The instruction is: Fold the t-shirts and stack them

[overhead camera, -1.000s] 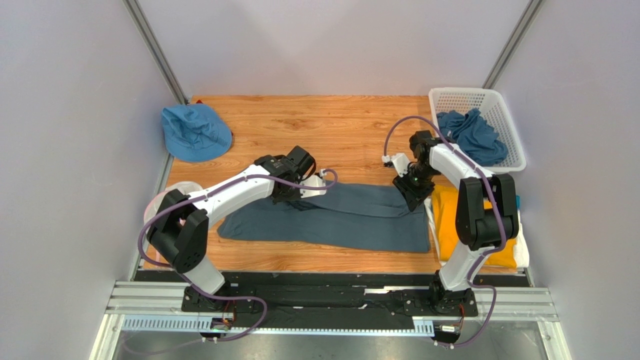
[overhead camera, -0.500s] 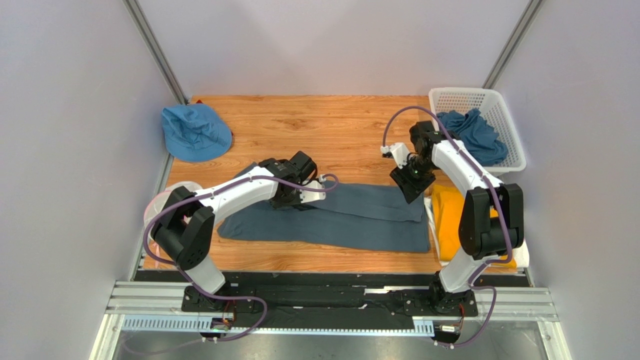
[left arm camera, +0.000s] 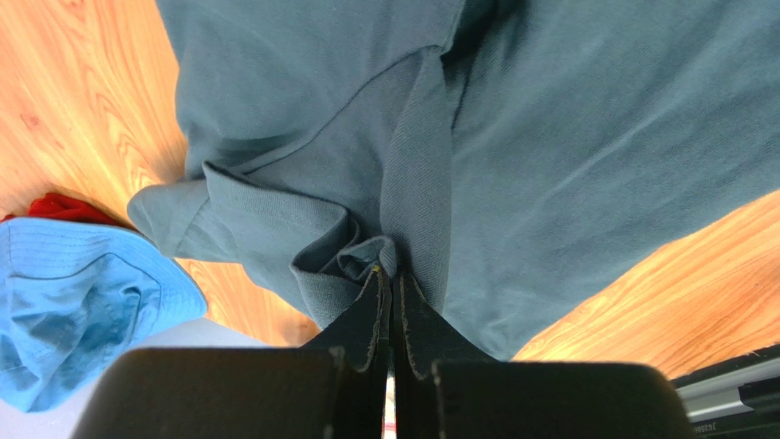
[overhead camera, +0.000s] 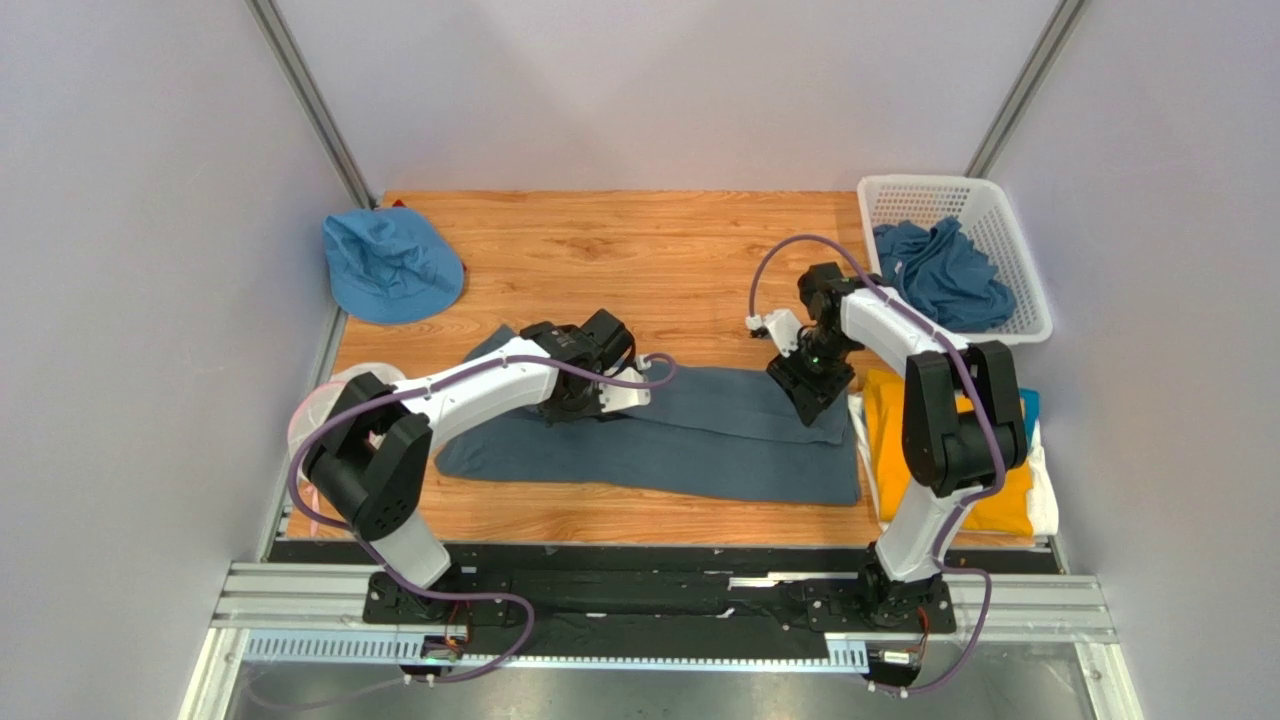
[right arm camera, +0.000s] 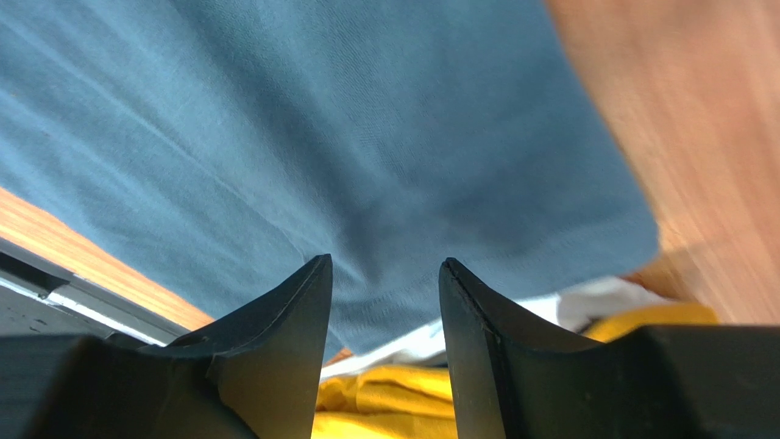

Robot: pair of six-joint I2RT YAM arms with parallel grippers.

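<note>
A dark slate-blue t-shirt [overhead camera: 706, 443] lies spread across the wooden table, partly folded lengthwise. My left gripper [overhead camera: 606, 384] is shut on a bunched fold of this shirt [left arm camera: 362, 265] at its left part, low on the cloth. My right gripper [overhead camera: 807, 381] is open and empty, just above the shirt's right end [right arm camera: 366, 137]. A mustard-yellow t-shirt [overhead camera: 899, 435] lies on a white one [right arm camera: 595, 294] at the right edge; the yellow cloth shows between the right fingers [right arm camera: 394, 402]. More slate-blue shirts [overhead camera: 939, 270] fill the basket.
A white plastic basket [overhead camera: 914, 189] stands at the back right. A bright blue brimmed hat [overhead camera: 388, 263] lies at the back left and shows in the left wrist view [left arm camera: 64, 293]. A white mesh pouch [overhead camera: 323, 402] sits at the left edge behind my left arm.
My right gripper has opened wider and shifted a little left. My left gripper has drawn slightly toward me, still holding the fold.
</note>
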